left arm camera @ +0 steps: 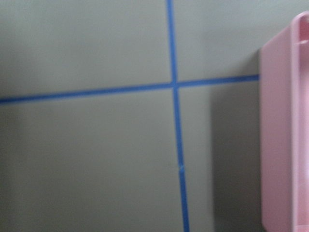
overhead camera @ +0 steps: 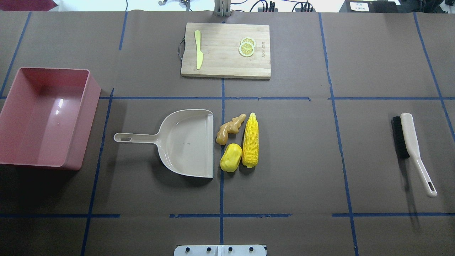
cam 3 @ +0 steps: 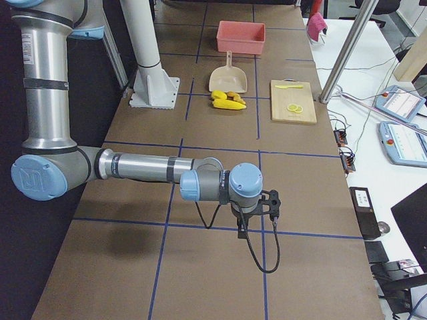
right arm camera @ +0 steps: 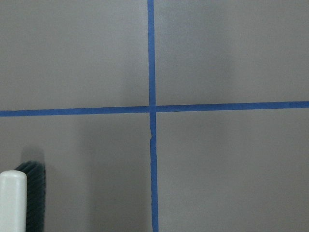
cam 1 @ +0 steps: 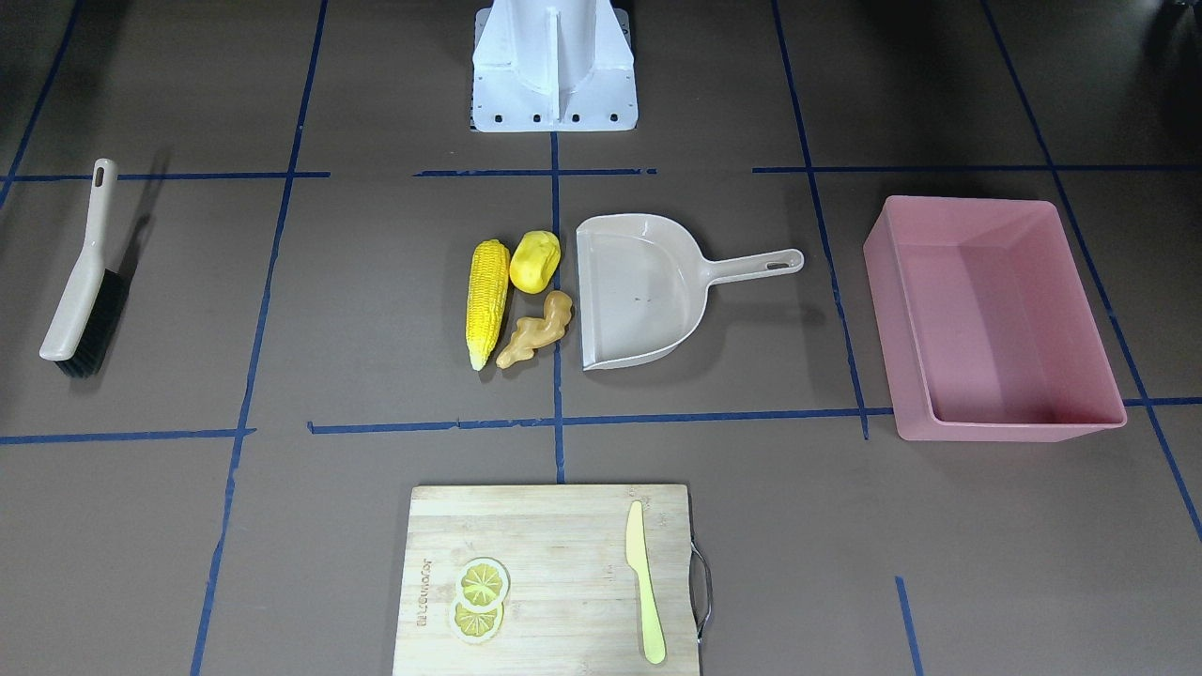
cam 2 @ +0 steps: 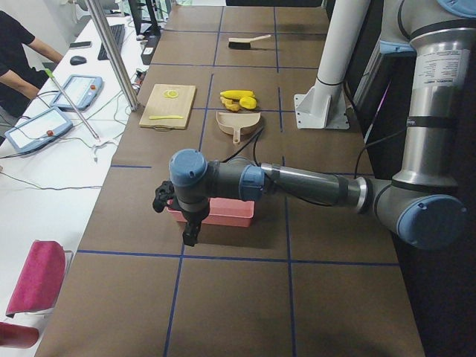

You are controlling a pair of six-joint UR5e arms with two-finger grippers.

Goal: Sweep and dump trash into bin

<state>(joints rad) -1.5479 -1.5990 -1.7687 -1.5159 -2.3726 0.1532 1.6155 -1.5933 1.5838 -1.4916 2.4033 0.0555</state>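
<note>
The trash lies in a cluster mid-table: a corn cob (cam 1: 487,302), a potato-like lump (cam 1: 535,261) and a ginger root (cam 1: 536,329), right beside the open mouth of a beige dustpan (cam 1: 639,291). The pink bin (cam 1: 1009,427) stands empty at the table's left end (overhead camera: 87,117). My left gripper (cam 2: 190,232) hovers just outside the bin, whose wall shows in the left wrist view (left arm camera: 277,135). My right gripper (cam 3: 241,229) hovers at the other end near a brush (overhead camera: 408,142). Both grippers are open.
A wooden cutting board (cam 1: 554,526) at the far side holds lemon slices (cam 1: 481,598) and a pale yellow knife (cam 1: 644,582). The brush's head shows at the right wrist view's lower left (right arm camera: 14,200). The robot's white base (cam 1: 554,75) stands at the near edge.
</note>
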